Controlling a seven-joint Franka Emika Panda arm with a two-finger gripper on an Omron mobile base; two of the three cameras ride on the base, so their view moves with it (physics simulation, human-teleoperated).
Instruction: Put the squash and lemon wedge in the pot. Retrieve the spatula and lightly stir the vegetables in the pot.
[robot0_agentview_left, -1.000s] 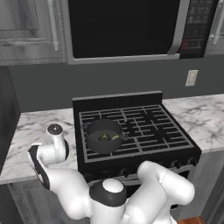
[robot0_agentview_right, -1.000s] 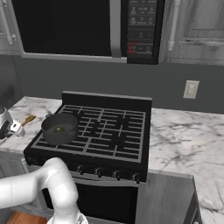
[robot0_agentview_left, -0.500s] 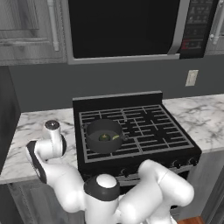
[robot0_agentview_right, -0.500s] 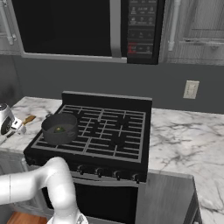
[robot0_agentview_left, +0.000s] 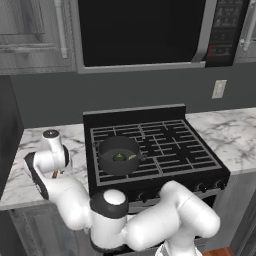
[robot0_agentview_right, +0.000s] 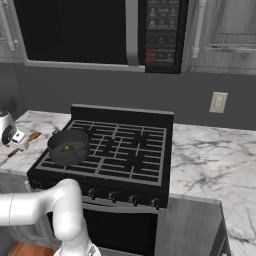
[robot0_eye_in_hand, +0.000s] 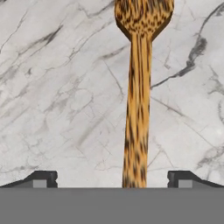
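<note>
The wooden spatula (robot0_eye_in_hand: 136, 109) lies flat on the marble counter (robot0_eye_in_hand: 61, 96), head away from me. My gripper (robot0_eye_in_hand: 113, 179) hovers over the handle's near end, open, one fingertip on each side and apart from the wood. From the right base view the gripper (robot0_agentview_right: 15, 138) hangs over the spatula (robot0_agentview_right: 28, 139), left of the stove. The dark grey pot (robot0_agentview_left: 119, 156) sits on the front left burner with the green squash (robot0_agentview_left: 118, 157) inside. The lemon wedge lies to the right of the squash in the left base view.
The black stove (robot0_agentview_left: 165, 145) fills the middle, with marble counter (robot0_agentview_left: 230, 135) on both sides. A microwave (robot0_agentview_left: 140, 30) and cabinets hang above. A dark wall panel (robot0_agentview_left: 7, 135) bounds the left counter.
The hand has drifted a little further left over the counter beside the stove. The jaws stay open, and the pot has not moved.
</note>
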